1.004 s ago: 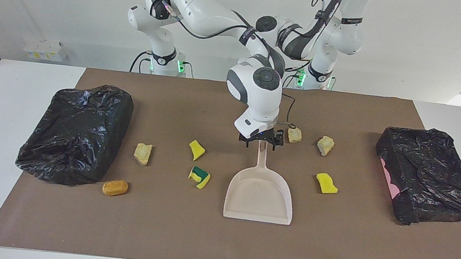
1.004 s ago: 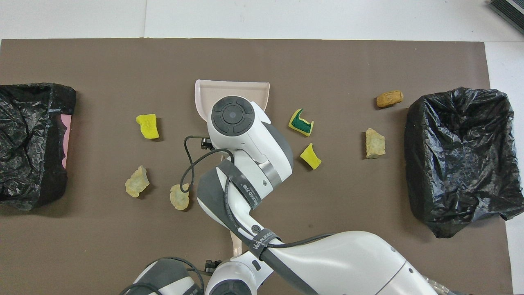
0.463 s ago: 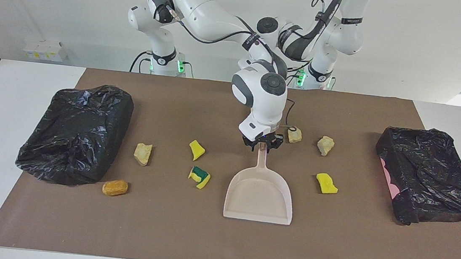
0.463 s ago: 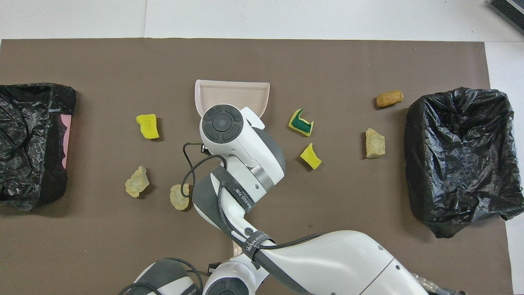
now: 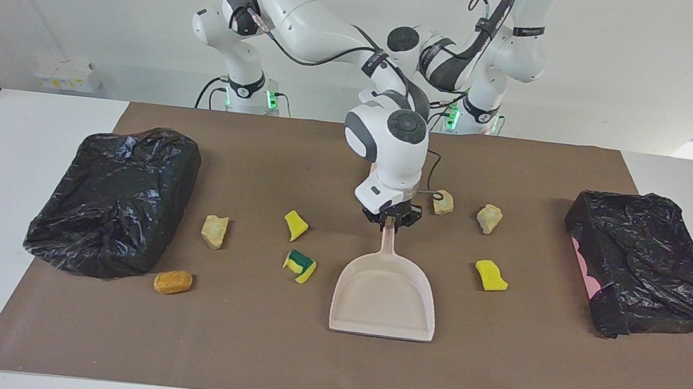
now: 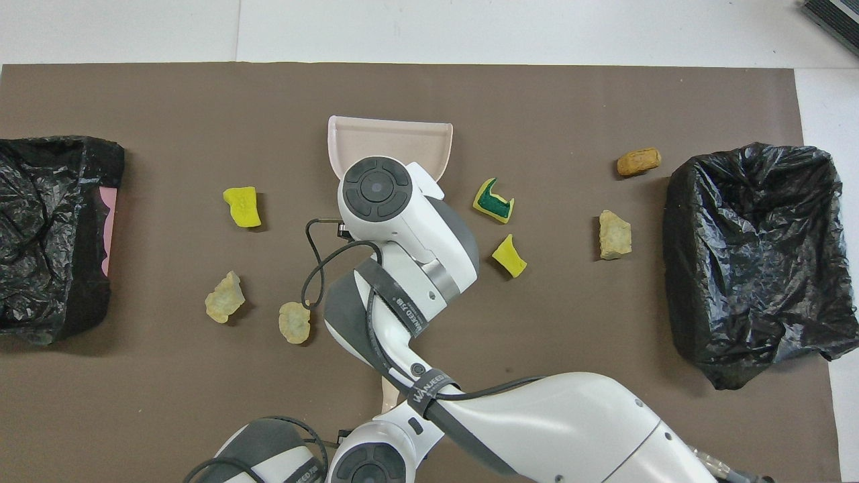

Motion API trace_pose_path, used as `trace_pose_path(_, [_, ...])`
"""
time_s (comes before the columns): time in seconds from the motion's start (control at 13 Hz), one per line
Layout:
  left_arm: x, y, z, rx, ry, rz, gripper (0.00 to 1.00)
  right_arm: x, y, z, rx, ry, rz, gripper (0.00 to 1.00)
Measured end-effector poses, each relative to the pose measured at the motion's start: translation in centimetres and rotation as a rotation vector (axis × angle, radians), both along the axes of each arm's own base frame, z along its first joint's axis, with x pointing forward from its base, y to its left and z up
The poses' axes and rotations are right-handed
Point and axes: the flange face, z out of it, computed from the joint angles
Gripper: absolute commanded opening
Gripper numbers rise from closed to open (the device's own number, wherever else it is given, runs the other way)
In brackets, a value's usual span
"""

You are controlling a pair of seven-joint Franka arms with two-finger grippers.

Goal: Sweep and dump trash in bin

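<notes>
Facing view: the right gripper (image 5: 390,219) is clamped on the dustpan (image 5: 385,293) handle; the left gripper, hidden behind it, is closed.

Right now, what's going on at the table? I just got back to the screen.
The right pincer is closed on the handle of the dustpan, which is mid-table with its mouth pointing away from the robots. All seven sponge scraps lie loose on the brown mat around it, none in the pan. One black-bagged bin sits at the right arm's end, another at the left arm's end. The left arm holds the near end of the handle, low by the robots' edge, its pincer hidden under the right arm.
</notes>
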Motion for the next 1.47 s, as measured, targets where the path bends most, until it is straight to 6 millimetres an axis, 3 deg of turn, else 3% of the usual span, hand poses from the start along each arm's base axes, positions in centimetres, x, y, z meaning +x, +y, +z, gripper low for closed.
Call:
trace_pose_path(0.31, [4.6,2.8,3.7,0.019,0.010,0.074,0.00,1.8,-3.4,5.1,0.023,-0.048,-0.009,0.00])
trace_pose_path(0.62, [8.3,10.4,7.6,0.124,-0.016,0.160,0.00,1.6,-9.1,10.8,-0.024,-0.033,0.217,0.00])
trace_pose_path(0.77, [9.9,13.6,8.1,0.172,-0.036,0.209,0.00,0.7,-11.6,12.5,-0.050,-0.002,0.340,0.00])
trace_pose_path(1.0, [12.2,18.1,7.7,0.232,-0.046,0.289,0.00,-1.0,-12.9,12.9,-0.081,0.079,0.549,0.00])
trace_pose_path(1.24, [13.6,21.7,7.2,0.239,-0.035,0.379,0.00,-3.1,-13.5,11.3,-0.089,0.155,0.789,0.00])
trace_pose_path(1.47, [14.1,24.1,6.2,0.237,-0.031,0.434,0.00,-5.5,-14.6,9.5,-0.065,0.200,1.169,0.00])
